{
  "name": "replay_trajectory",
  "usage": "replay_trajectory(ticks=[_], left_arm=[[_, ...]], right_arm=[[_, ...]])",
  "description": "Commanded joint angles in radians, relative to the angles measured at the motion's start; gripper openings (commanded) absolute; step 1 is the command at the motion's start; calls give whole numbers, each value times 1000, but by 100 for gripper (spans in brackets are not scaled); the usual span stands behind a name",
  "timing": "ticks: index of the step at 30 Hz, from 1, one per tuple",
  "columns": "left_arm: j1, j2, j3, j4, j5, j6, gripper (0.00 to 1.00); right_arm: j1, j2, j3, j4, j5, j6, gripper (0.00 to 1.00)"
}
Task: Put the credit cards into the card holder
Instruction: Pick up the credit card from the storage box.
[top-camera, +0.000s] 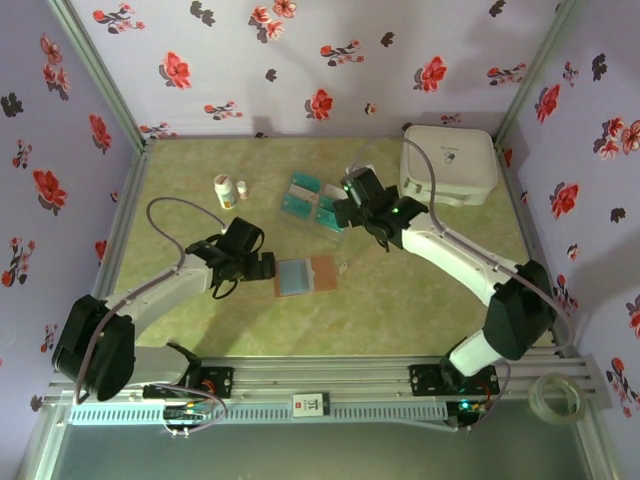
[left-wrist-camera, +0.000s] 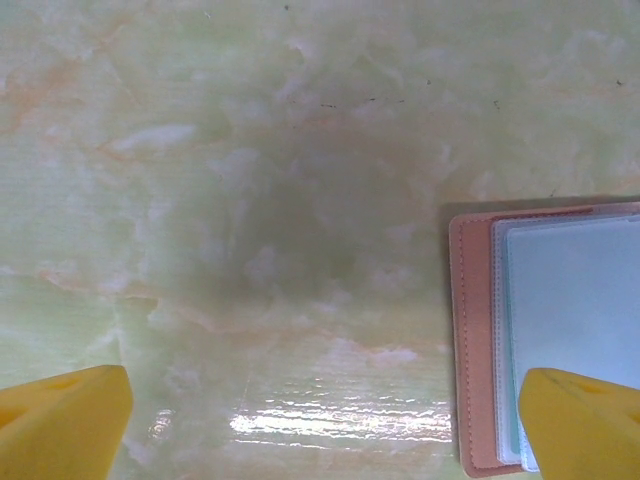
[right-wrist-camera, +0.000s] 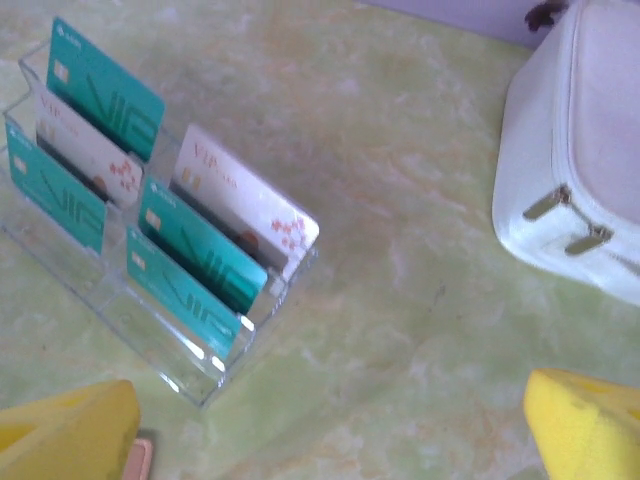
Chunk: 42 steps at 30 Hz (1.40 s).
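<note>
While L fingers (left-wrist-camera: 60, 425) gape nr card holder (left-wrist-camera: 466, 340), credit cards (right-wrist-camera: 200, 250) stand racked.

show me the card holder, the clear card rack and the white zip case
card holder (left-wrist-camera: 468, 330), left wrist view, brown leather left edge
clear card rack (right-wrist-camera: 170, 365), right wrist view, front acrylic wall
white zip case (right-wrist-camera: 590, 130), right wrist view, lid

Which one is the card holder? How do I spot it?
Look at the middle of the green table. The card holder lies flat there, on the near side of the clear rack holding the cards. It alone is reddish-brown, with see-through pockets on top.
</note>
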Motion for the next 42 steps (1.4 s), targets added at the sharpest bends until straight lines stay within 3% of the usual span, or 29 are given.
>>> replay_trajectory(ticks=[1, 3, 5, 9, 15, 18, 42], left_arm=[[7, -19, 0, 1, -23, 23, 100], [8, -22, 2, 2, -24, 24, 100], [12, -26, 2, 4, -25, 23, 100], [19, -42, -7, 9, -24, 20, 100], [28, -45, -21, 14, -22, 22, 100], [31, -49, -29, 18, -20, 21, 100], [52, -55, -47, 28, -7, 19, 100]], right_arm=[[-14, 77, 102, -78, -17, -48, 99], [-15, 120, 140, -101, -78, -82, 99], [-15, 150, 164, -101, -173, -115, 92], [-19, 217, 226, -136, -266, -165, 71], [-24, 350, 345, -248, -329, -235, 49], [-26, 400, 388, -277, -337, -249, 43], [-60, 565, 498, -299, -343, -257, 39]])
